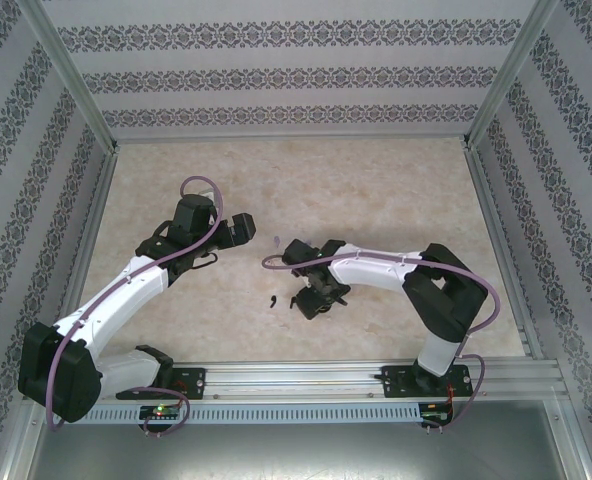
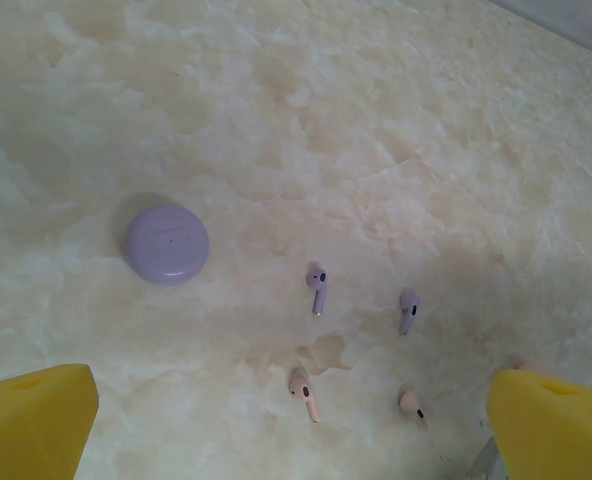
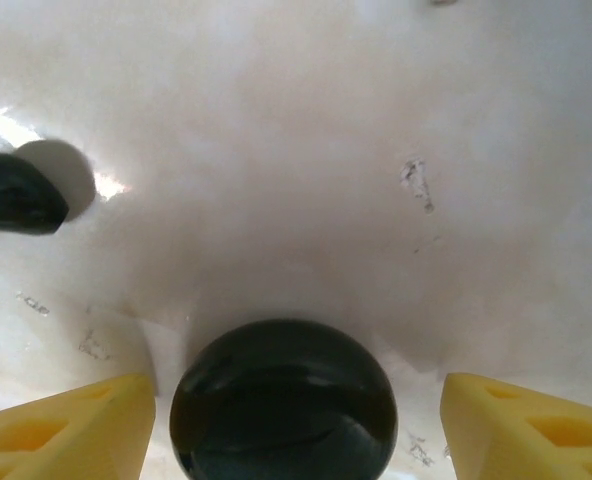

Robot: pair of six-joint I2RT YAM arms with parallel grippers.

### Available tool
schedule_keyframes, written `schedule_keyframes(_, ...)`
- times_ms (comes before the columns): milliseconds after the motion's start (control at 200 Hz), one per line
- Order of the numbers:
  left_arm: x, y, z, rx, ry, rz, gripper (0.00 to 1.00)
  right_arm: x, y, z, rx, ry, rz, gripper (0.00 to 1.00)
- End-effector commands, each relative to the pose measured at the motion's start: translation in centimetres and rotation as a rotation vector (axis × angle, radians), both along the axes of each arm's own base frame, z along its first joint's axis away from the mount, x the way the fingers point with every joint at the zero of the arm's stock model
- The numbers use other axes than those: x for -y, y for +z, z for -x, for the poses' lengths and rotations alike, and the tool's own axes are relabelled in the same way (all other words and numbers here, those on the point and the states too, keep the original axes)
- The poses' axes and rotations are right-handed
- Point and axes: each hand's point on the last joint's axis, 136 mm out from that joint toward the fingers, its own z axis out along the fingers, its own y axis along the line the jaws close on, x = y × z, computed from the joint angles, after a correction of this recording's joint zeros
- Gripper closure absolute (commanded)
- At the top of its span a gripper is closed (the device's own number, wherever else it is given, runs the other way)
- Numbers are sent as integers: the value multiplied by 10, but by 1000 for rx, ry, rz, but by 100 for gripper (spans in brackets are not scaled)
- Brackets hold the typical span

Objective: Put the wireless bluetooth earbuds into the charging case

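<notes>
Centring counts, I judge: the right gripper (image 3: 296,405), fingers apart, straddles the glossy black round charging case (image 3: 281,395) on the pale marbled tabletop (image 3: 306,150); close evenly. The left gripper (image 2: 291,382) hangs wide apart above tiny lilac stemmed earbuds (image 2: 318,288).

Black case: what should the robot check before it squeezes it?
1. Black case between the right gripper's fingers: ok.
2. Fingers touching the case: not ok, a gap shows on each side.
3. Black earbud out of the fingers' way: ok, off to the side.
4. Case lid shut: ok.
5. Left gripper open, holding nothing: ok.
</notes>
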Motion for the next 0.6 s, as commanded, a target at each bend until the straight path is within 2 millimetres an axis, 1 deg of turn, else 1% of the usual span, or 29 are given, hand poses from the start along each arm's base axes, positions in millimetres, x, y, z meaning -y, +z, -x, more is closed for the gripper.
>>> schedule_keyframes(0,4,11,-2,25,-13,-17,0,0,-5,1,-24,3,-16,27)
schedule_keyframes(245,8,9,-5,18,-18,-15,0,-1,-12,5,-56,6,-18,29)
schedule_keyframes(535,10,9,-6,21,-18,-13,0,8,-16,10,-64,3,19,33)
schedule_keyframes(595,11,8,-5,18,-21,-14,0,9,-16,10,-66,2,19,35)
